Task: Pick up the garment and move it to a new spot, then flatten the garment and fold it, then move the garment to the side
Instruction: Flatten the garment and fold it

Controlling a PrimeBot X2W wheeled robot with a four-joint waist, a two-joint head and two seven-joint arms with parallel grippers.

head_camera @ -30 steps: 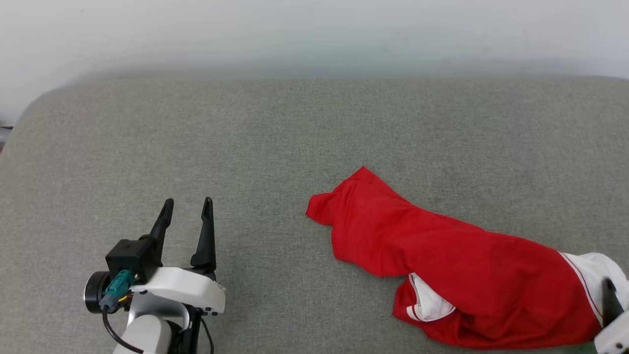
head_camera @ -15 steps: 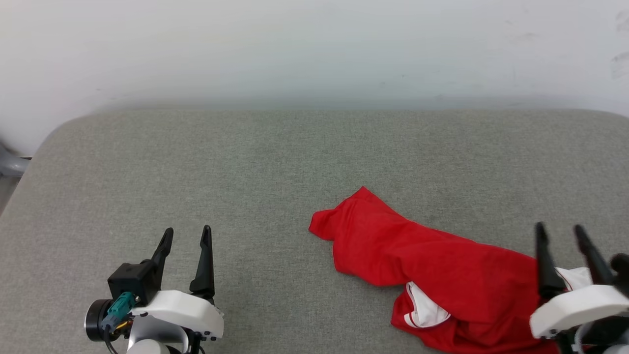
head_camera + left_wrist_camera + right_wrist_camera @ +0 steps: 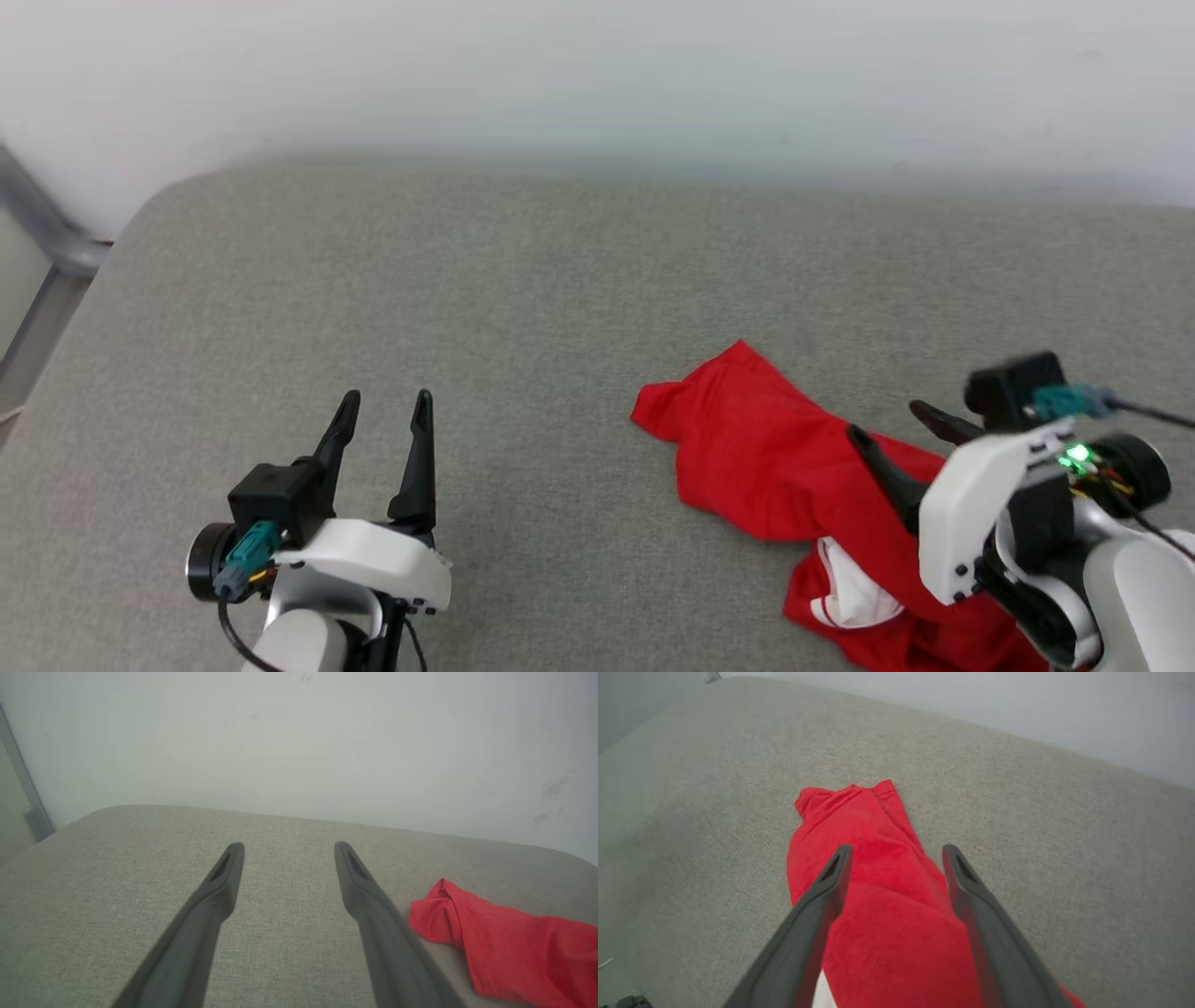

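Observation:
The garment [image 3: 766,457] lies crumpled in a long red heap on the grey cushion [image 3: 560,280], with a bit of white sleeve [image 3: 854,597] showing at its near end. Its far end shows in the left wrist view [image 3: 504,947] and in the right wrist view [image 3: 868,858]. My right gripper [image 3: 887,422] hovers open over the garment's middle, fingers pointing left, nothing between them [image 3: 896,851]. My left gripper [image 3: 385,403] stands open at the lower left, well apart from the garment, above bare cushion [image 3: 285,847].
The cushion's far edge meets a pale wall [image 3: 597,75]. Its rounded left corner [image 3: 159,201] borders a grey metal frame [image 3: 47,243]. Bare cushion stretches to the left of and behind the garment.
My right gripper rose further into view, opened a little wider and swung leftward over the garment. The camera shifted too. The left gripper kept its pose.

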